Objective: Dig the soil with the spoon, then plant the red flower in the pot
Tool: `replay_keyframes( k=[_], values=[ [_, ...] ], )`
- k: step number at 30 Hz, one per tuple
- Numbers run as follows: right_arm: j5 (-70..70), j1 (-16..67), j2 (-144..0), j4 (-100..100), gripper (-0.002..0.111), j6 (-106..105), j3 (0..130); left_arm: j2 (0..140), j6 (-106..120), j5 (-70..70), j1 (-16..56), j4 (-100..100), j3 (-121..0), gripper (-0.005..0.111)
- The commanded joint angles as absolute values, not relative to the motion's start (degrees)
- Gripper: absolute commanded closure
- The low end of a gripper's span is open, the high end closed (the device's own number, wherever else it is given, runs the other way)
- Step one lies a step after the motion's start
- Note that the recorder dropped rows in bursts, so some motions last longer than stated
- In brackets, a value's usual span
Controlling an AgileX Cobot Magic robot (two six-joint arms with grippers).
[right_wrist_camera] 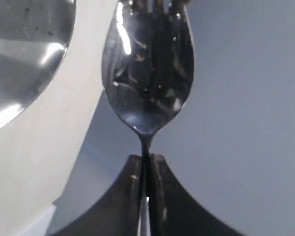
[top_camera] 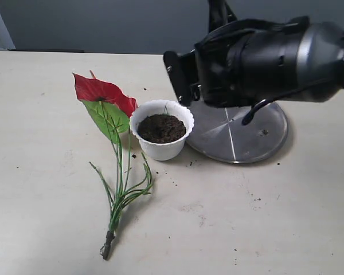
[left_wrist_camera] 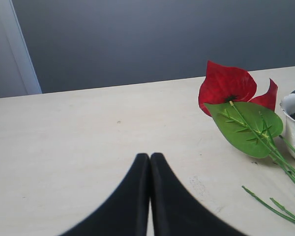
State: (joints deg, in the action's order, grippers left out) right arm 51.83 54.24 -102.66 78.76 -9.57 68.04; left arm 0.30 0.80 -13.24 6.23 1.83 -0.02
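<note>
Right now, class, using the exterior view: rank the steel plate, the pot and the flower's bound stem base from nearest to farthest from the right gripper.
1. Steel plate: directly under the right gripper, on the right.
2. Pot: just left of the plate, soil inside.
3. Bound stem base of the red flower: far lower left, toward the front edge.

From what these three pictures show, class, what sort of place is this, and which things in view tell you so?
Probably a lab or test bench set up for a planting exercise, not a garden: a bare pale table against a plain grey wall, a robot arm holding a spoon, and an artificial red flower lying beside a small white pot of soil.
</note>
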Motion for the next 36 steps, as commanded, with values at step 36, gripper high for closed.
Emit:
replay_keyframes(
  k=[36],
  values=[
    [55.64, 63.97, -119.65, 95.80, 0.109, -21.88, 68.47, 0.00, 0.58, -13.28, 6.39, 2.25, 0.00, 0.106]
  ],
)
